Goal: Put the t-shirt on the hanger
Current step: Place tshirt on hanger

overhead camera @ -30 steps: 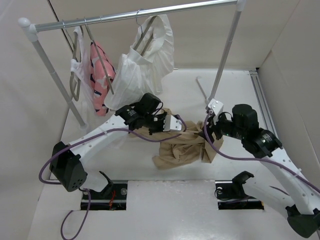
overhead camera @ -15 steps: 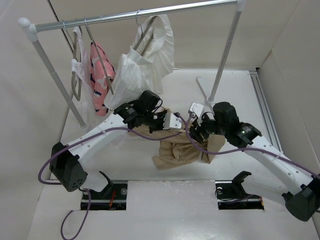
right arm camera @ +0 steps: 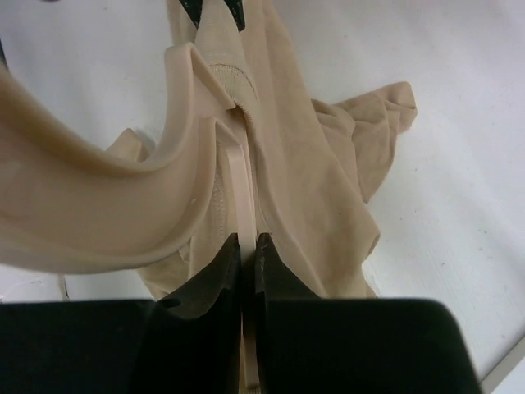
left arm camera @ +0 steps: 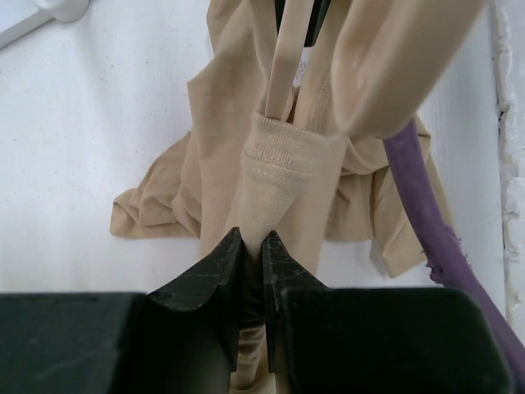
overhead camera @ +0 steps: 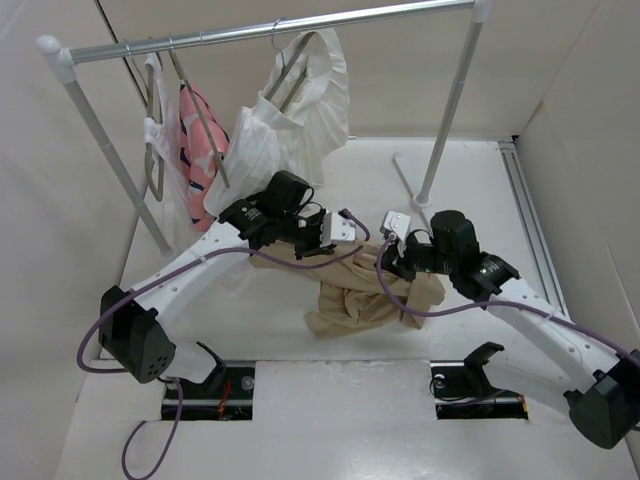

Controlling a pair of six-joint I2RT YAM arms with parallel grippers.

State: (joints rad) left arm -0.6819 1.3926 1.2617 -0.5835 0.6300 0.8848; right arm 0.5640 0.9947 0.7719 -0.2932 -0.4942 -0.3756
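The right tool (right arm camera: 247,240) has swung in and closed, pinching a thin bar of the hanger (right arm camera: 107,217); the left tool (left arm camera: 252,238) pinches the collar of the t-shirt (left arm camera: 271,164), fabric trailing onto the tabletop (left arm camera: 82,123) below. Only the top view shows the clothes rail (overhead camera: 380,15) beyond both tools

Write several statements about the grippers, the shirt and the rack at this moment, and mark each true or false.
1. The left gripper is shut on the t-shirt. True.
2. The right gripper stands wide open. False: its jaws are shut on a thin strip of the hanger.
3. The t-shirt hangs from the rail. False: it is held up between the two grippers, with its lower part bunched on the table.
4. A white pleated garment hangs on the rail. True.
5. The pink patterned garment lies on the table. False: it hangs on the rail.
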